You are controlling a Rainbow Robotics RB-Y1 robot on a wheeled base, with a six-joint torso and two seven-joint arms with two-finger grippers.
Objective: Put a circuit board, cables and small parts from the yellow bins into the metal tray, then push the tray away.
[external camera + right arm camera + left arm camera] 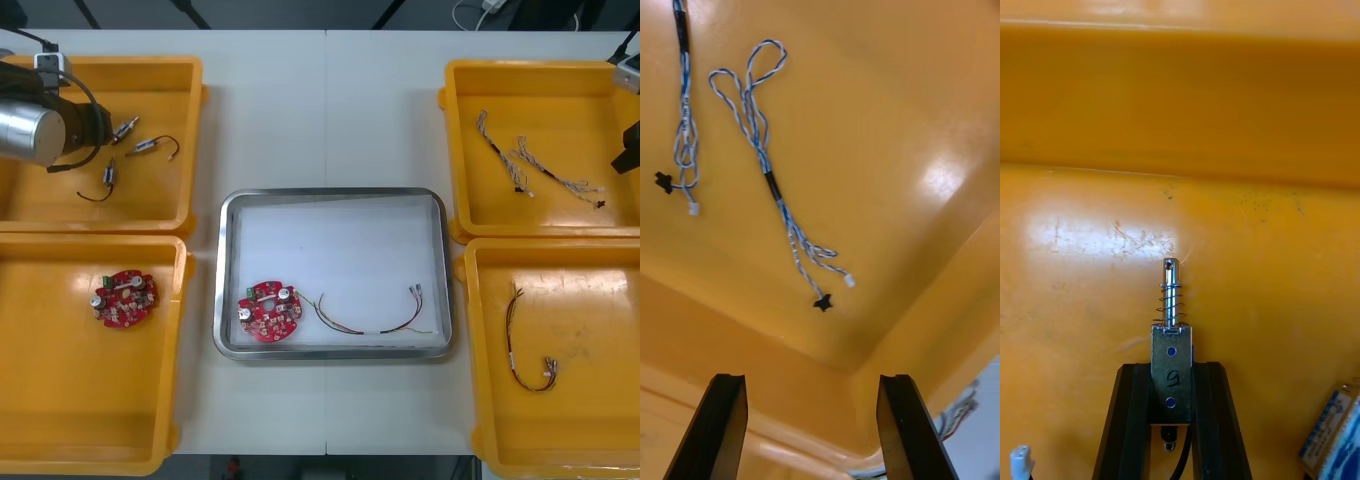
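My left gripper (1171, 386) is shut on a small metal part (1171, 352), a silver block with a sprung pin, just above the floor of the far left yellow bin (170, 205). The left arm (35, 125) reaches over that bin. More small metal parts (145, 147) with thin leads lie there. My right gripper (811, 382) hangs open over the far right yellow bin (470, 215), above two blue and white cables (767, 172). The metal tray (228, 270) holds a red circuit board (268, 311) and a red and yellow cable (372, 318).
A second circuit board (125, 299) lies in the near left bin (60, 400). The near right bin (600, 420) holds a dark red cable (520, 350). Another labelled part (1334, 435) lies close beside my left fingers. The bin wall rises just beyond the held part.
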